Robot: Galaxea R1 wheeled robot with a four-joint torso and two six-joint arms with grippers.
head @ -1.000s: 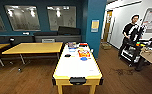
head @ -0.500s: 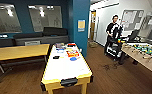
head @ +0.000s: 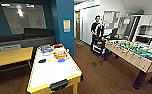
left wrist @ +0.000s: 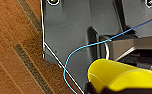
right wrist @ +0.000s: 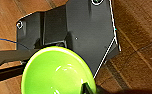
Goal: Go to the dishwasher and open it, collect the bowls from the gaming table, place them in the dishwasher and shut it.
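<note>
Nearest you, the left gripper [left wrist: 92, 86] is clamped on the rim of a yellow bowl [left wrist: 122, 75] above the wooden floor [left wrist: 14, 50], and the right gripper [right wrist: 88, 88] pinches the rim of a glossy green bowl [right wrist: 57, 72]. Ahead on your left stands the gaming table [head: 53, 71]: white top, yellow frame, black end slot, colourful graphics at its far end. To your right sits the foosball table [head: 132, 52], and beyond it a person [head: 96, 31].

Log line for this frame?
left gripper: yellow bowl | right gripper: green bowl | gaming table ahead-left
</note>
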